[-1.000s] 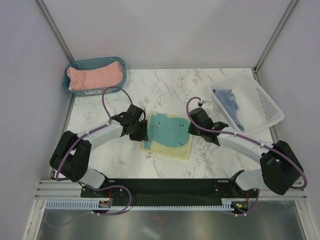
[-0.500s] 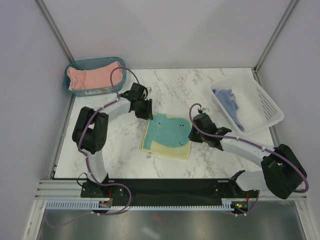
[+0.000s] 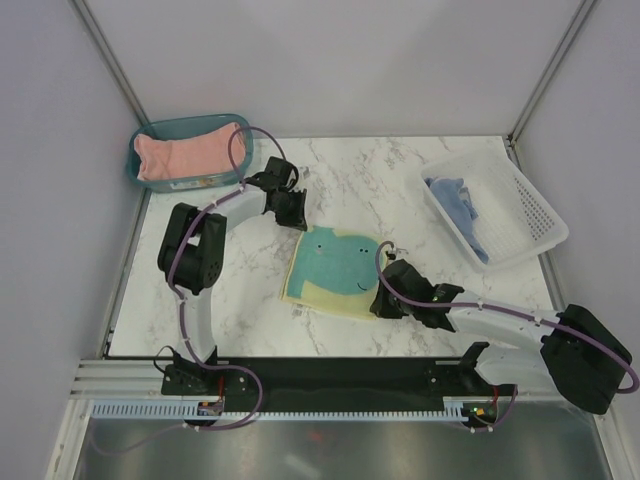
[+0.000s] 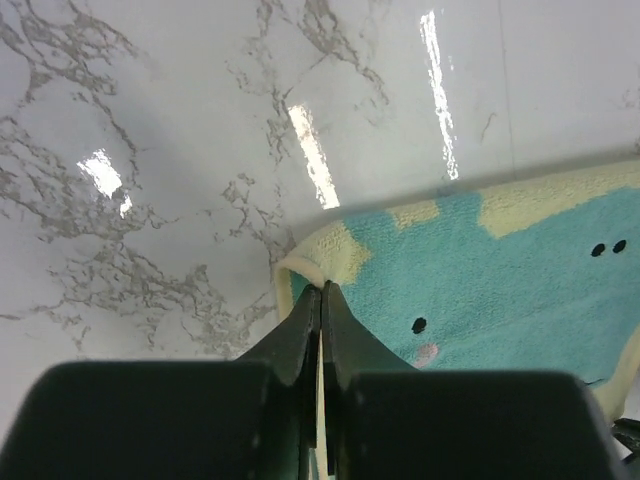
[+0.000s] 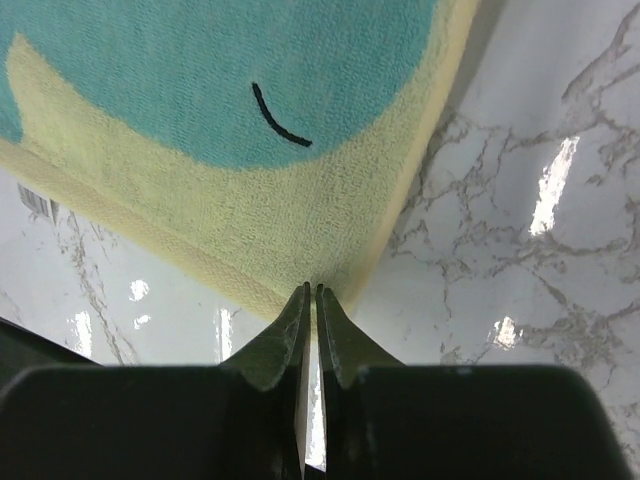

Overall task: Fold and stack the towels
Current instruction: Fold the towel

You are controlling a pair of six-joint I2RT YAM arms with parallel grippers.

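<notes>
The whale towel (image 3: 338, 272) lies flat in the middle of the table. The left gripper (image 3: 297, 212) pinches its far-left corner, and the right gripper (image 3: 381, 303), it seems, the near-right one. Keep both pinches firm and move evenly, so no corner slips.

Overhead view, two wrist close-ups, shared towel (image 3: 335, 272)

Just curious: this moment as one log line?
left gripper: shut on whale towel, far corner | right gripper: shut on near corner
</notes>
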